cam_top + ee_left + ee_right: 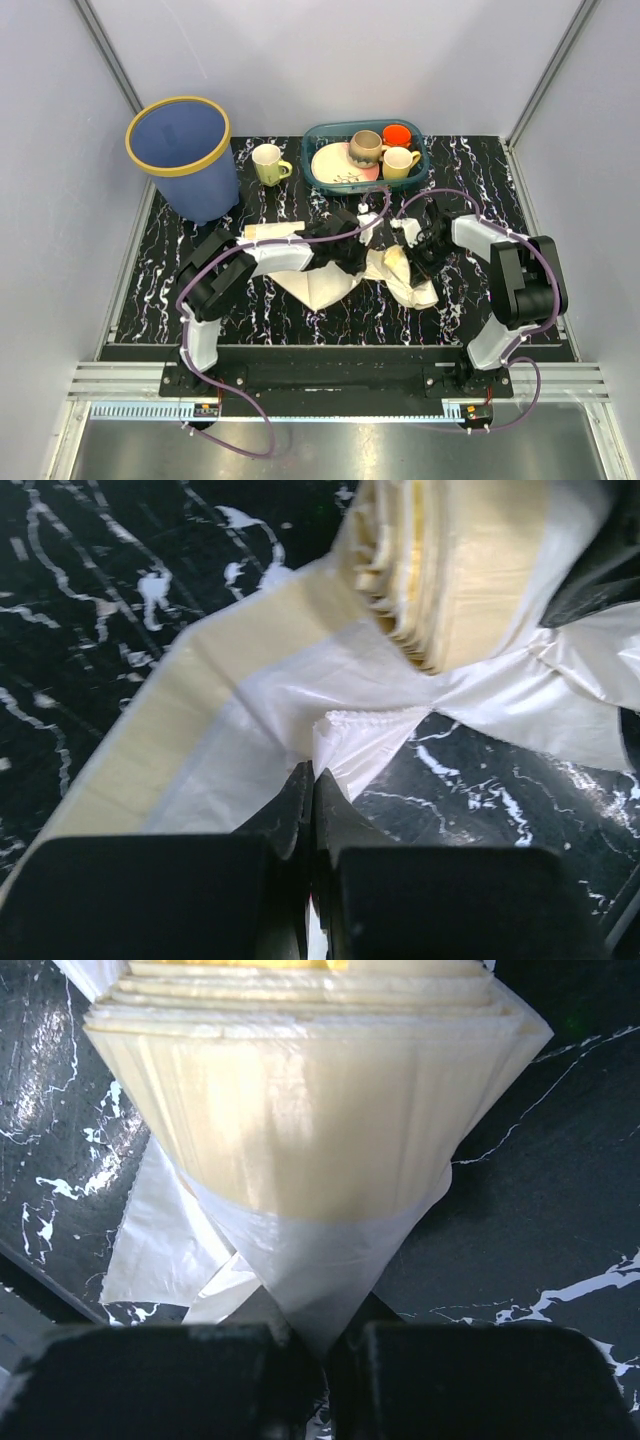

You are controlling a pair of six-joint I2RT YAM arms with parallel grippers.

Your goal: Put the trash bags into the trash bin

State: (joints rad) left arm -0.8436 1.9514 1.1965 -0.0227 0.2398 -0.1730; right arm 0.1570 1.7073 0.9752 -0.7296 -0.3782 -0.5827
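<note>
- As both arms reach to the middle of the overhead frame, I read the trash bags (325,283) lying on the black marbled table (170,270) between them, a spread of cream-white film.
- The left gripper (352,258) sits at the centre of the overhead frame, over the upper edge of the film.
- In the left wrist view the left gripper (312,780) has its jaws pressed together with no gap. A gathered corner of white film (350,745) runs straight into the tips, so I read it as pinched there.
- In the upper right of that same view, a folded stack (450,570) of yellowish bags sits wrapped in the film.
- The right gripper (425,250) sits just right of centre in the overhead frame, at the crumpled right end of the film.
- In the right wrist view the right gripper (322,1335) is closed to a narrow slit. The pointed lower end of the wrapped film disappears between its jaws, with the folded stack (310,1100) fanning out above it.
- The trash bin (185,150), blue with a yellow rim, stands upright in the upper left of the overhead frame, a short gap from the left end of the bags. I see only blue plastic inside.
- A pale yellow-green mug (268,163) stands just right of the bin.
- A teal oval basket (420,170) at upper centre holds a cream plate (335,162), a brown mug (365,148), an orange cup (397,135) and a yellow mug (402,160).
</note>
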